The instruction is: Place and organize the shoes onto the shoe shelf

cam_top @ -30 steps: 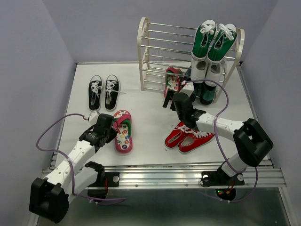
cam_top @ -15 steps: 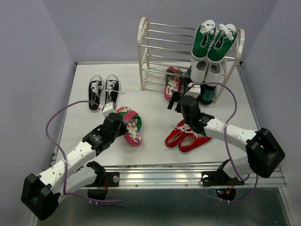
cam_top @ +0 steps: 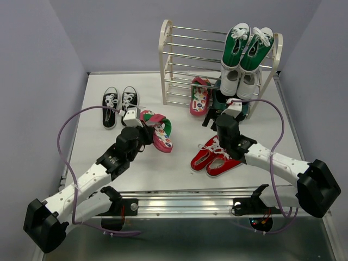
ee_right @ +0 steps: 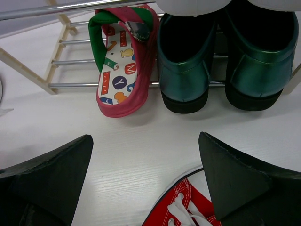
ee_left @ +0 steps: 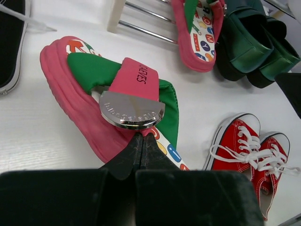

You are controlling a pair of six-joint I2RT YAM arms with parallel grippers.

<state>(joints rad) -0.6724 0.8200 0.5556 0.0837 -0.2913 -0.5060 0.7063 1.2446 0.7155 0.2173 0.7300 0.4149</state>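
Top external view showed the left gripper [cam_top: 147, 128] clamped on one flip-flop [cam_top: 161, 132] near its strap, between the black sneakers [cam_top: 119, 103] and the red sneakers [cam_top: 216, 157]. The other flip-flop [cam_top: 199, 97] lay on the bottom rods of the shelf [cam_top: 166, 54], just beside green boots [ee_right: 186, 61]. The right gripper [cam_top: 212, 117] hung near them, fingers spread wide and empty.

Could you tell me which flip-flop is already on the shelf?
The flip-flop resting on the shoe shelf's bottom rods beside the green boots; the other flip-flop is clamped in the left gripper.
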